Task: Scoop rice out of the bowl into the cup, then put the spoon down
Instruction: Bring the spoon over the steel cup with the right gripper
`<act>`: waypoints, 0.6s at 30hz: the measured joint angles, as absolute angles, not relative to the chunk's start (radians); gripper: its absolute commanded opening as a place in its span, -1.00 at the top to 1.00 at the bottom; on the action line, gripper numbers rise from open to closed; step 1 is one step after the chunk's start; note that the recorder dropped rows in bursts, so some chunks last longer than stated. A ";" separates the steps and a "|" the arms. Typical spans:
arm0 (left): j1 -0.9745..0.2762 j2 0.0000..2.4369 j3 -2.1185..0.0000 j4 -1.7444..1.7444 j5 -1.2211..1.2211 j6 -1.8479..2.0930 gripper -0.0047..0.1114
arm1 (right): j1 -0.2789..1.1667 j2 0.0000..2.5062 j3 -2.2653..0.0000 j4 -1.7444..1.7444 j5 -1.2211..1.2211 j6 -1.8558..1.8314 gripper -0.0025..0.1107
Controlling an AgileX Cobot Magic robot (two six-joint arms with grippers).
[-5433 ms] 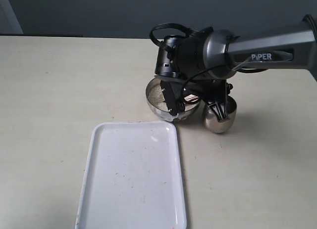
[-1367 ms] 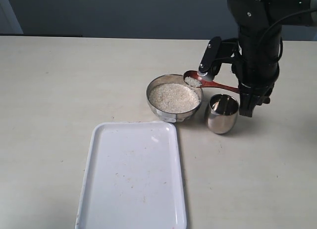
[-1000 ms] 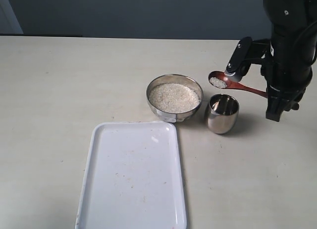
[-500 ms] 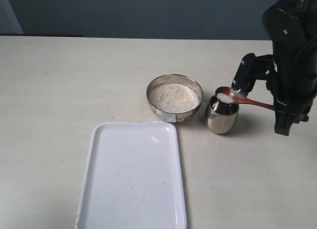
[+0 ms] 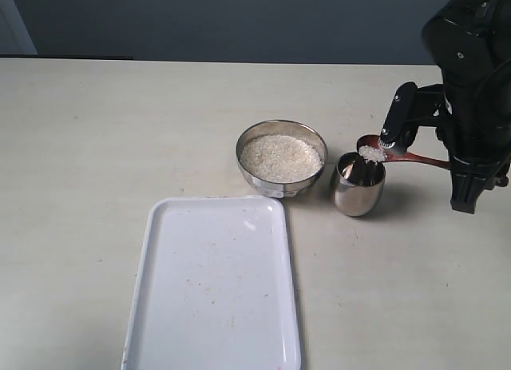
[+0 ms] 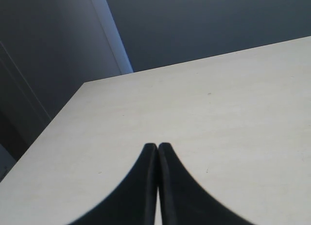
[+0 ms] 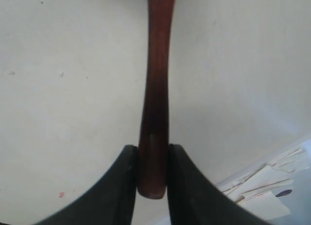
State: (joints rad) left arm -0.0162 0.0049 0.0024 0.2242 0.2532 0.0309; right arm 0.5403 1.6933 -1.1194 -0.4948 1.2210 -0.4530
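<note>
The steel bowl [image 5: 252, 175] sits mid-table, filled with white rice [image 5: 281, 157]. To its right stands the smaller steel cup [image 5: 357, 192]. The reddish-brown spoon [image 5: 403, 155] hovers with its small bowl over the cup's far-right rim, carrying a heap of rice [image 5: 370, 153]. My right gripper [image 5: 452, 162] is shut on the handle's end; in the right wrist view its fingers clamp the spoon [image 7: 155, 89] at the gripper [image 7: 152, 149]. My left gripper [image 6: 157, 146] is shut, holds nothing, hangs over bare table, and is out of the exterior view.
A white rectangular tray [image 5: 215, 290] lies in front of the bowl, reaching the near table edge. The right arm's dark body [image 5: 475, 90] stands to the right of the cup. Papers [image 7: 272, 186] show past the table edge in the right wrist view.
The right arm carried the loaded spoon rightward from above the bowl to the cup, rising a little overall. Bowl, cup and tray stayed put.
</note>
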 measured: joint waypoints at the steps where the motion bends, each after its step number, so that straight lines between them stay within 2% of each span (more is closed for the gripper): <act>1: -0.016 0.005 0.002 0.224 0.253 0.031 0.91 | 0.540 1.695 -1.119 -0.500 1.221 -0.450 0.96; 18: -0.016 0.005 0.002 0.224 0.253 0.031 0.91 | 0.617 1.717 -1.119 -0.646 1.221 -0.412 0.96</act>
State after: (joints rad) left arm -0.0162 0.0049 0.0024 0.2242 0.2532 0.0309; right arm 0.6173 1.7168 -1.1194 -0.6459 1.2210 -0.4117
